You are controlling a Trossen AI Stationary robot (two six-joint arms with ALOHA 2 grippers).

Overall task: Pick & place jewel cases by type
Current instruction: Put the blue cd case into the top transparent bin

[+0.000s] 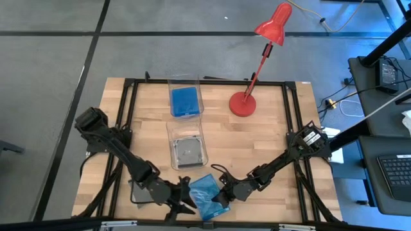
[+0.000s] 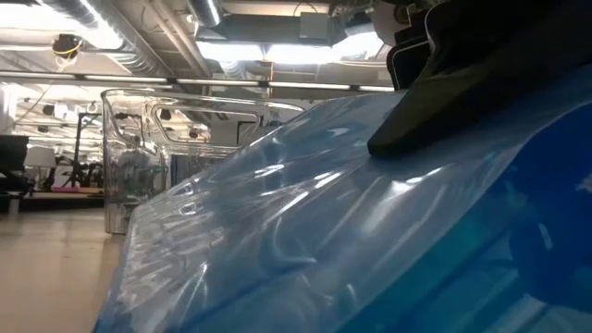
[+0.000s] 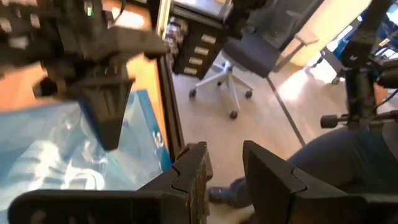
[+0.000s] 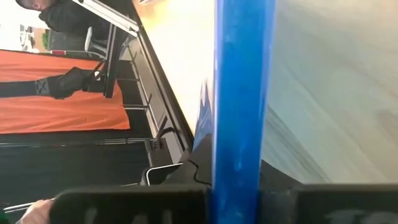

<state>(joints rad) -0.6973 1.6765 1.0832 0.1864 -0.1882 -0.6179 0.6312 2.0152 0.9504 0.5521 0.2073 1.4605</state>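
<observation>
Here, right gripper (image 1: 221,197) clamps blue jewel case (image 1: 207,196) — right edge.

Both dark arms reach low toward the near edge of the surface (image 1: 257,138), elbows out and wrists turned inward to face each other. The left end effector (image 1: 186,200) sits just left of the blue jewel case (image 1: 207,194), its fingers (image 3: 189,174) parted with nothing between them. The right end effector (image 1: 221,196) grips that case's right edge, fingers clamped on it.
</observation>
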